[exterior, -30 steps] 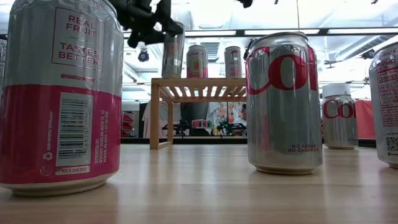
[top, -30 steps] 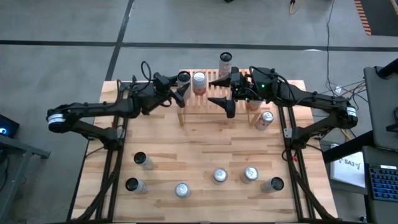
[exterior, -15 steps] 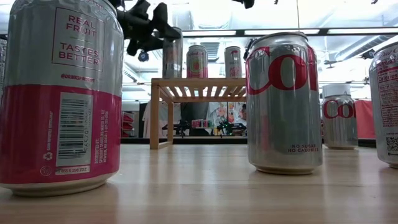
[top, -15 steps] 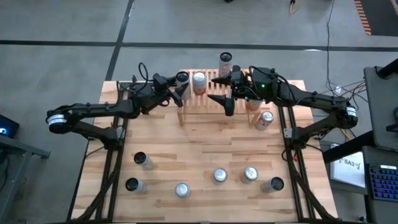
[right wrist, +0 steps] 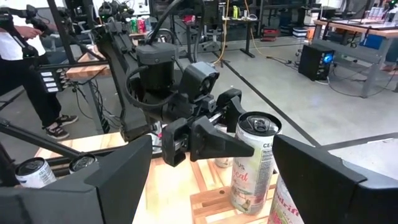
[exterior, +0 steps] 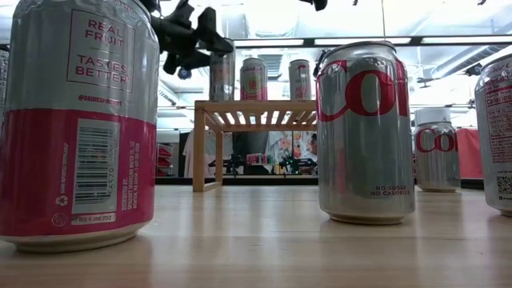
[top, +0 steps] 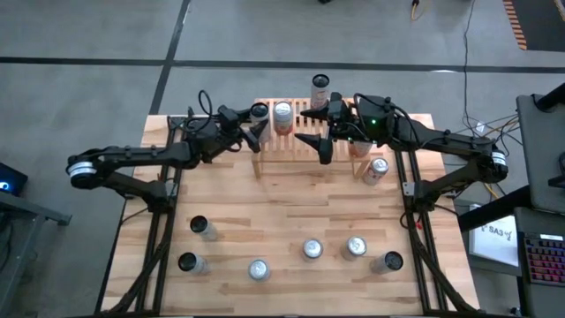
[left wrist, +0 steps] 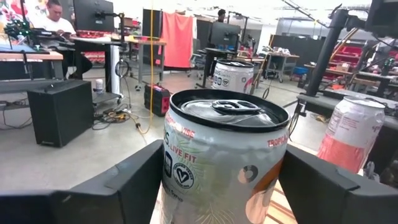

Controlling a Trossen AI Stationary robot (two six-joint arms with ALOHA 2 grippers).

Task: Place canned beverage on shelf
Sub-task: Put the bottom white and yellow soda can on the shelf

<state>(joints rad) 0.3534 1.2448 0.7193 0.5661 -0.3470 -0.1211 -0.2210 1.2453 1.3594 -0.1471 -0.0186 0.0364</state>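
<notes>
Since a second ago the left pincer point(top: 258, 130) has loosened around the slim can point(top: 259, 110) now standing on the shelf's point(top: 296, 150) far-left end, while the right pincer point(top: 320, 144) hovers spread over the shelf

"REAL FRUIT TASTES BETTER" stood on the pink-and-silver can point(exterior: 78, 120), "NO SUGAR NO CALORIES" on the red-lettered silver can point(exterior: 365, 132), "LIVE FIT" on the white can point(left wrist: 221, 163).
</notes>
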